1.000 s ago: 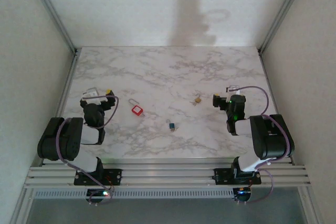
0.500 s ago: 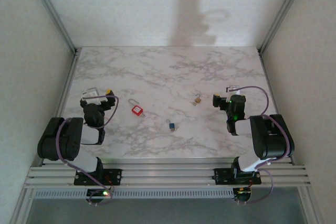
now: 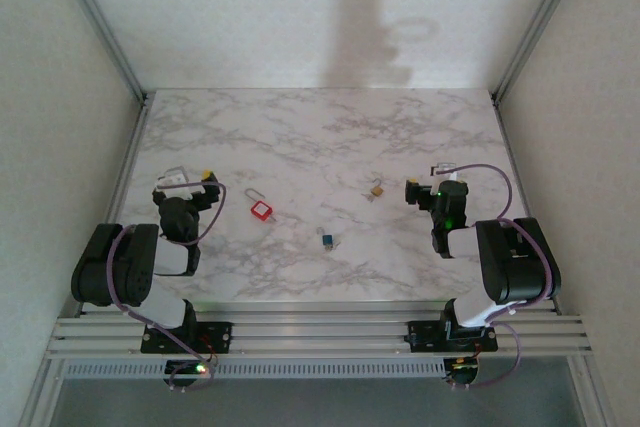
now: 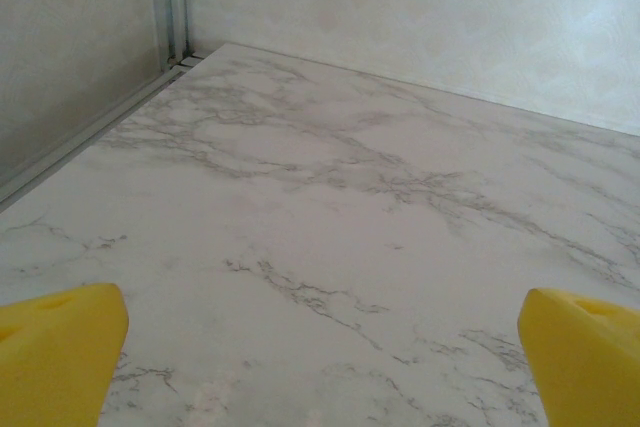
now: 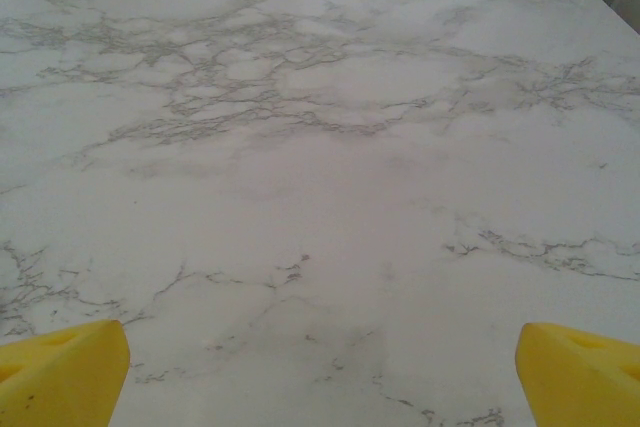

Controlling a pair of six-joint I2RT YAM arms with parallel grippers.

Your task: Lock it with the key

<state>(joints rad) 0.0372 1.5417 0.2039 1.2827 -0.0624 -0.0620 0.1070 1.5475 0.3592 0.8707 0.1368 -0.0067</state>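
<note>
Counter (image 3: 320,137) of white marble pattern takes up the middle of the overhead view. Left arm (image 3: 115,267) and right arm (image 3: 510,262) sit folded at its near edge. The left hand (image 3: 190,183) is near the counter's left edge, with its fingers wide apart and nothing between them. In its wrist view the yellow pads (image 4: 60,352) stand at the two bottom corners with bare marble between. The right hand (image 3: 428,183) is likewise spread and holds nothing, its pads (image 5: 62,372) far apart over bare counter.

The red padlock (image 3: 262,210) lies flat near the left hand, on its right side and clear of it, with the shackle pointing toward the far side. A small brass-coloured piece (image 3: 376,189) lies just left of the right hand, not touching it. A smaller blue piece (image 3: 326,238) lies between padlock and brass piece, nearer the front edge and well apart from both hands. Both pieces are too small to tell which is the key.
</note>
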